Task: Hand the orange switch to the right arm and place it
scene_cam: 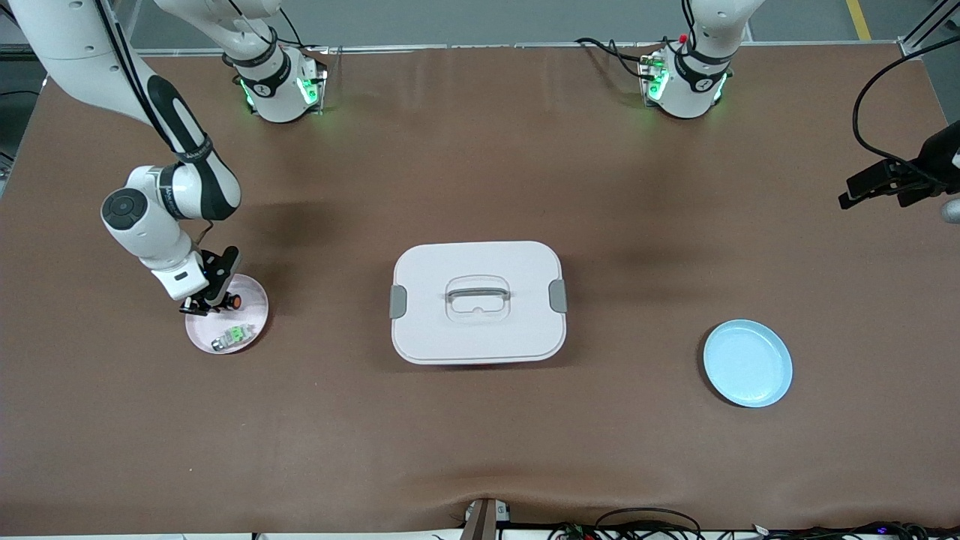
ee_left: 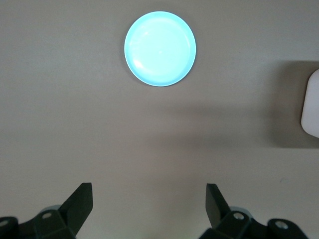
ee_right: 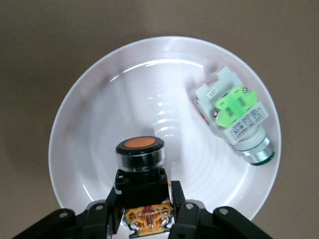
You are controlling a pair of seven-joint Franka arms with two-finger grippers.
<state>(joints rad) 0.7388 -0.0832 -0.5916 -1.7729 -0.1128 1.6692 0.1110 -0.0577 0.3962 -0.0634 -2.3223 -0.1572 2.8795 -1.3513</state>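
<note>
My right gripper (scene_cam: 207,303) is shut on the orange switch (scene_cam: 231,302), a small black body with a round orange cap. It holds the switch low over the pink plate (scene_cam: 255,330), at the plate's edge farther from the front camera. In the right wrist view the fingers (ee_right: 182,199) clamp the switch (ee_right: 140,159) by its black body, cap pointing away, above the plate (ee_right: 89,114). I cannot tell whether the switch touches the plate. My left gripper (scene_cam: 870,187) hangs high at the left arm's end of the table. It is open and empty in the left wrist view (ee_left: 149,199).
A silvery part with green marks (scene_cam: 232,335) lies on the pink plate, also in the right wrist view (ee_right: 234,117). A white lidded box (scene_cam: 478,301) stands mid-table. A light blue plate (scene_cam: 748,363) sits toward the left arm's end, also in the left wrist view (ee_left: 160,49).
</note>
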